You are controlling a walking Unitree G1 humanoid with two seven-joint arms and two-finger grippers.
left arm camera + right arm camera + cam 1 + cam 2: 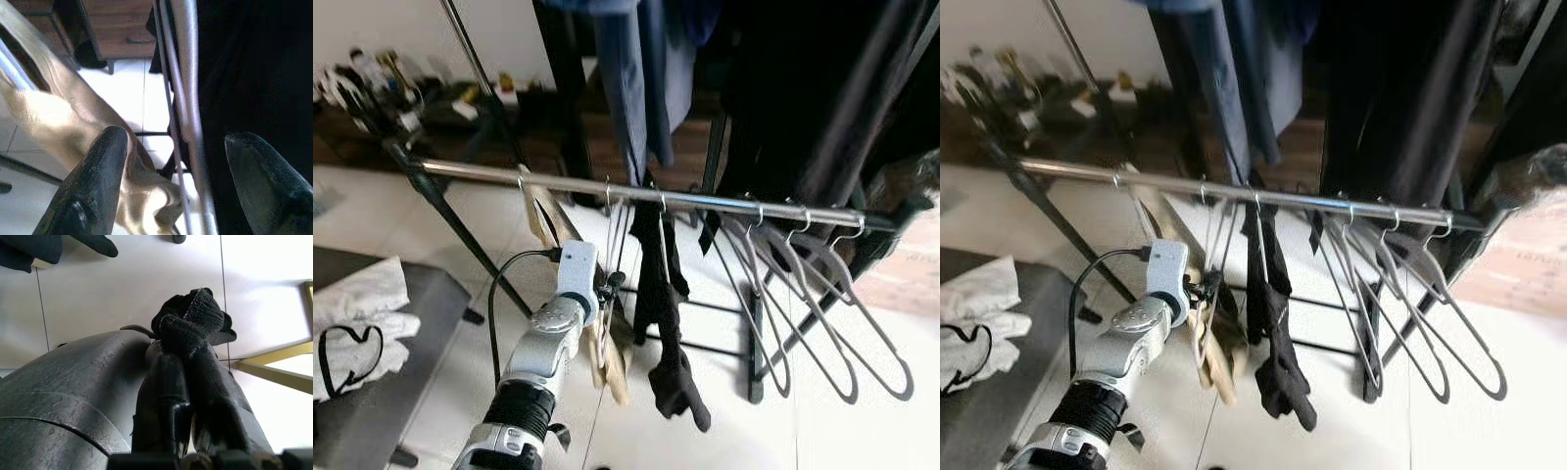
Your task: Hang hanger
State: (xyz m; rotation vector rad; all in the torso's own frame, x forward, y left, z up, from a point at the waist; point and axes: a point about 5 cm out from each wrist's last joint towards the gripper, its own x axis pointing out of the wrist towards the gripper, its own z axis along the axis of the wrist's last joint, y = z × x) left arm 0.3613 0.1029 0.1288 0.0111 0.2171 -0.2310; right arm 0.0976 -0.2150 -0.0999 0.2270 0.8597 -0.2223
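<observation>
Left gripper [171, 166] at rail [636, 191], frame centre.
Fingers apart around thin silver wire hanger [610, 245]; right gripper [188, 377] clamped on black cloth [193, 316].

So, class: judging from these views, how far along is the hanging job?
Done: the wire hanger already hooks over the rail, between the beige garment and the black garment. In hand: the left gripper, open, straddles its wires. Left: withdrawing. The right gripper clamps dark knit fabric.

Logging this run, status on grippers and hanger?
Left gripper open astride a hung hanger on the rail. Right gripper shut on dark cloth. Beige garment crowds the left.
</observation>
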